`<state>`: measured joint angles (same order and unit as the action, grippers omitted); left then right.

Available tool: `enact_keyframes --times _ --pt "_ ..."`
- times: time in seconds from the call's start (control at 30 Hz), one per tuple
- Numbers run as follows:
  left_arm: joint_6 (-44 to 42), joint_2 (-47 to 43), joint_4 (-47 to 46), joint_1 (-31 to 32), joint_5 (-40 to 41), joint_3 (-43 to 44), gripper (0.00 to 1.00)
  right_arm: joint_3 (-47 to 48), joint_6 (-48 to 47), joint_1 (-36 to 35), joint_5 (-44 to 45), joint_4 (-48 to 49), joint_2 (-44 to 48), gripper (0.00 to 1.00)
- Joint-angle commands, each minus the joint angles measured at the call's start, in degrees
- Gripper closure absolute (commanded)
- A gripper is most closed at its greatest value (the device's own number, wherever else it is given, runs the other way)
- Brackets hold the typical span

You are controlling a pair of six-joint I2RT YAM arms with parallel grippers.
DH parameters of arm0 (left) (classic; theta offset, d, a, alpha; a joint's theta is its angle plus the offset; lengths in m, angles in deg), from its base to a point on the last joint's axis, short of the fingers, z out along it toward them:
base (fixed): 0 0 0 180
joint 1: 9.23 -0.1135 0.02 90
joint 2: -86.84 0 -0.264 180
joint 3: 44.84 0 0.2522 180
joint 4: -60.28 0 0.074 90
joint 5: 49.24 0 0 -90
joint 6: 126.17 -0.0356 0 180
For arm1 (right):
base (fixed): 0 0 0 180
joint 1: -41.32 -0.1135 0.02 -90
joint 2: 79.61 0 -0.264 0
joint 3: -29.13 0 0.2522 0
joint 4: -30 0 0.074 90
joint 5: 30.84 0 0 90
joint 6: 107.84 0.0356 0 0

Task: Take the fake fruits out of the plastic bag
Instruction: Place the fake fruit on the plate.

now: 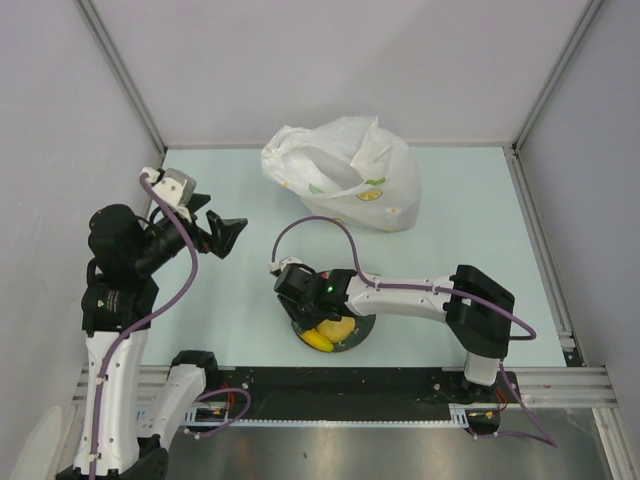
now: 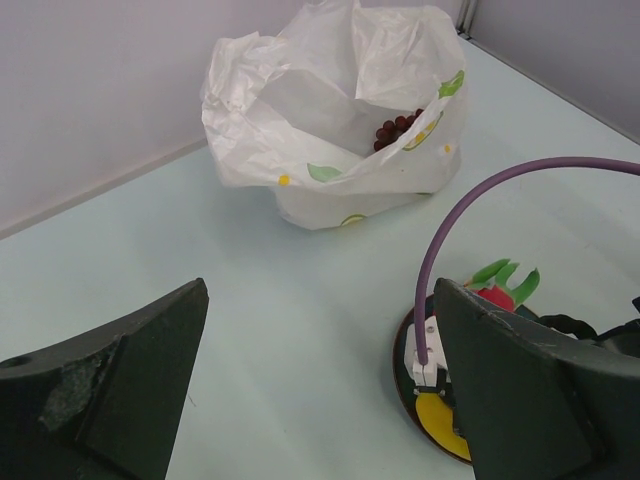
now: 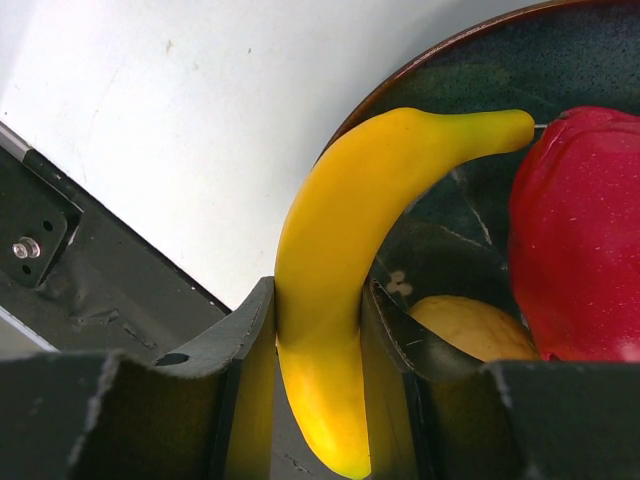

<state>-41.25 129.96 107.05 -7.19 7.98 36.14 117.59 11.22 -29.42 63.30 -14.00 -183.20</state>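
The translucent white plastic bag point(image 1: 345, 175) stands open at the back of the table; it also shows in the left wrist view point(image 2: 330, 130) with the dark grape bunch point(image 2: 395, 130) inside. My right gripper point(image 3: 320, 320) is shut on the yellow banana point(image 3: 345, 270) over the dark plate point(image 3: 480, 70). The red dragon fruit point(image 3: 580, 230) and the round yellow fruit point(image 3: 475, 325) lie on the plate. From above, the banana point(image 1: 322, 340) and plate point(image 1: 358, 338) show under my right gripper point(image 1: 305, 305). My left gripper point(image 1: 225, 235) is open and empty, raised at the left.
The plate sits near the table's front edge, next to the black rail point(image 1: 350, 385). Grey walls enclose the table on three sides. A purple cable point(image 2: 450, 230) arcs above the plate between it and the bag.
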Motion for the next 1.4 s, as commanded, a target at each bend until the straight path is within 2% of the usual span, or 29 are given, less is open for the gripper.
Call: enact_keyframes --times 0.0,0.4,0.5,0.53,0.63,0.9,1.03,1.1,1.23,1.33,1.37 --pt "1.0 -0.1 -2.2 -0.6 -1.8 -0.3 0.0 0.0 -0.6 -0.2 1.7 0.6 -0.6 0.68" --pt "1.4 -0.2 -2.4 -0.6 -3.0 -0.5 0.0 0.3 -3.0 -0.4 -0.8 1.5 -0.7 0.36" --pt "1.5 -0.1 -2.5 -0.6 -3.4 -0.3 0.0 1.6 -5.1 -0.4 -2.6 1.2 0.9 0.23" --pt "1.4 0.0 -2.5 -0.6 -3.5 -0.3 0.0 2.0 -5.5 -0.5 -3.0 0.8 1.5 0.13" --pt "1.1 0.5 -2.7 -0.6 -3.9 -0.5 0.0 4.3 -7.6 -0.4 -3.2 -0.7 3.6 0.0" --pt "3.3 2.7 -4.8 -0.6 -4.3 2.6 0.0 7.5 -15.2 -0.2 -6.3 0.6 10.2 0.0" --pt "4.3 5.8 -5.8 -0.6 -2.7 7.5 0.0 8.4 -20.3 2.1 -0.9 3.5 14.0 0.0" --pt "4.7 8.4 -6.0 -0.4 -2.0 10.6 0.0 9.8 -22.7 4.3 1.0 4.3 14.6 0.0" --pt "4.3 13.5 -6.2 2.0 0.6 15.5 0.0 13.3 -24.6 13.7 2.4 4.3 14.5 0.0" --pt "0.4 18.4 -6.4 6.6 5.3 18.2 0.0 16.4 -24.7 18.8 2.3 4.7 14.0 0.0" --pt "-0.4 19.6 -6.7 8.9 6.8 18.6 0.0 17.2 -24.7 22.5 0.7 4.8 13.4 0.0"
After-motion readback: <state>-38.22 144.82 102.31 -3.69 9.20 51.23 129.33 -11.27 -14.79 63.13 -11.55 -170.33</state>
